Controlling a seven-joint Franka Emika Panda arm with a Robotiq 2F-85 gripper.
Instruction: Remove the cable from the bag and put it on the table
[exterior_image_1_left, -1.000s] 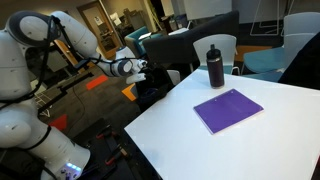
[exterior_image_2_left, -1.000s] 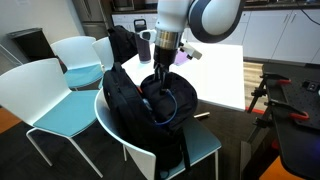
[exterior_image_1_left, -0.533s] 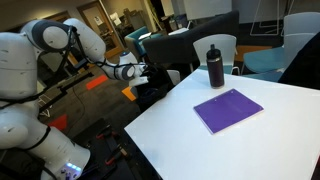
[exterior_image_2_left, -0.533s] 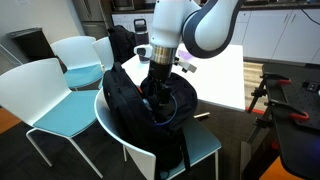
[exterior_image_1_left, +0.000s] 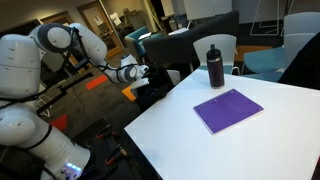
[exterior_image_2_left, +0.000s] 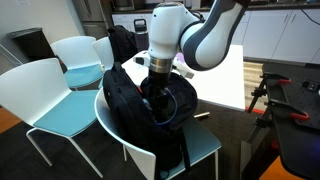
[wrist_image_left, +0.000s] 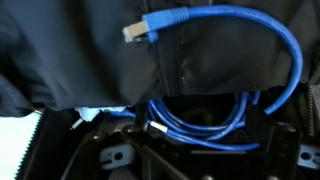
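Pincer (exterior_image_2_left: 156, 97), deep inside the bag (exterior_image_2_left: 122, 118) with its jaws open, could pinch fabric alongside the blue cable (wrist_image_left: 200, 133) or hook only 1 loop, snagging at the bag's opening.

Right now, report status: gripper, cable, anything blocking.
Gripper down inside bag, jaws open. Cable looped in bag, not on table. Bag fabric covers part of loops.

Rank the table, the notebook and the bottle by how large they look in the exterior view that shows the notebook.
1. table
2. notebook
3. bottle, clearly smallest here, though it stands farther from the camera than the notebook.
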